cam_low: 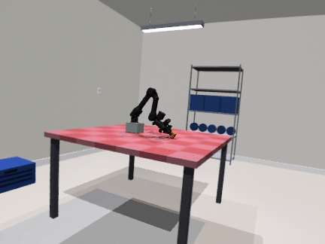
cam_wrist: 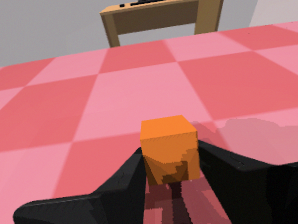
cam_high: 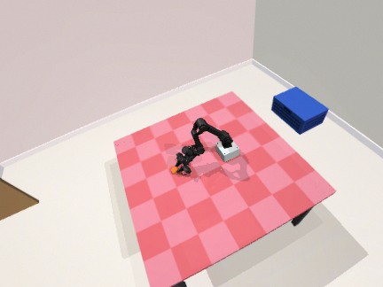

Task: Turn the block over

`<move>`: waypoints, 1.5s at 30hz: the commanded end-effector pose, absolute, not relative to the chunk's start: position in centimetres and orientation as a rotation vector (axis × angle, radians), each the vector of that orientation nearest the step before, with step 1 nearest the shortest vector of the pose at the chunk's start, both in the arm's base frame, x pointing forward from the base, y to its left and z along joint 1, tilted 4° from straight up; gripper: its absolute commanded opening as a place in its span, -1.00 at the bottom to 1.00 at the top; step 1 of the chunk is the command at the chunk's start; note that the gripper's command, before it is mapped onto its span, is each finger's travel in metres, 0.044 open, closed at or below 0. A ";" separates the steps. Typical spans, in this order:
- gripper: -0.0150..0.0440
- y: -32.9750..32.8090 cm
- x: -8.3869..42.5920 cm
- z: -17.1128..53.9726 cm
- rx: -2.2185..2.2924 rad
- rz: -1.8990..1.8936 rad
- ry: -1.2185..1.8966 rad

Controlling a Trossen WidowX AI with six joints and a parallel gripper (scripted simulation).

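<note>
The orange block (cam_high: pixel 174 169) (cam_low: pixel 173 134) (cam_wrist: pixel 169 145) is between the fingertips of my gripper (cam_high: pixel 177 168) (cam_low: pixel 171 133) (cam_wrist: pixel 167 147), which is shut on it. The gripper slants down and outward from the arm, low over the checkered table (cam_high: pixel 213 235) (cam_low: pixel 113 141) (cam_wrist: pixel 135 95). The block is tilted with the gripper. Whether it touches the table cannot be told. No mark shows on the block faces in view; its other faces are hidden.
The arm's base stands on a pale grey box (cam_high: pixel 229 153) (cam_low: pixel 135 127) on the table. Off the table are a blue cabinet (cam_high: pixel 300 104) (cam_low: pixel 16 169), a shelf rack (cam_low: pixel 216 69) and a wooden desk (cam_high: pixel 13 199) (cam_wrist: pixel 155 21).
</note>
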State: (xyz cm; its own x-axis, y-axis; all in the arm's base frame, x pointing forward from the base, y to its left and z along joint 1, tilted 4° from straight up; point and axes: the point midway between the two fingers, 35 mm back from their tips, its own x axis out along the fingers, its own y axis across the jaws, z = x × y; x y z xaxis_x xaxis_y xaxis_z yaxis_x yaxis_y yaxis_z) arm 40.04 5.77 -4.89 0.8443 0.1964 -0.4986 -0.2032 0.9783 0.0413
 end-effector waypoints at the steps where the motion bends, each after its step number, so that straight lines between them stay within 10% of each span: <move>1: -0.49 5.8 40.0 -4.8 -0.007 0.213 0.517; 11: -0.49 5.8 40.0 -4.8 -0.007 0.213 0.517; 28: 1.00 5.8 40.0 -4.8 -0.007 0.213 0.517; 45: 1.00 5.8 40.0 -4.8 -0.007 0.213 0.517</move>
State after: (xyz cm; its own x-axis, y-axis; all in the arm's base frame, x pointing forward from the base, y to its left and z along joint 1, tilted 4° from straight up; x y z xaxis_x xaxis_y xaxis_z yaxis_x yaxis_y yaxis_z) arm 40.02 5.76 -4.80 0.8477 0.1972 -0.4924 -0.2035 0.9782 0.0415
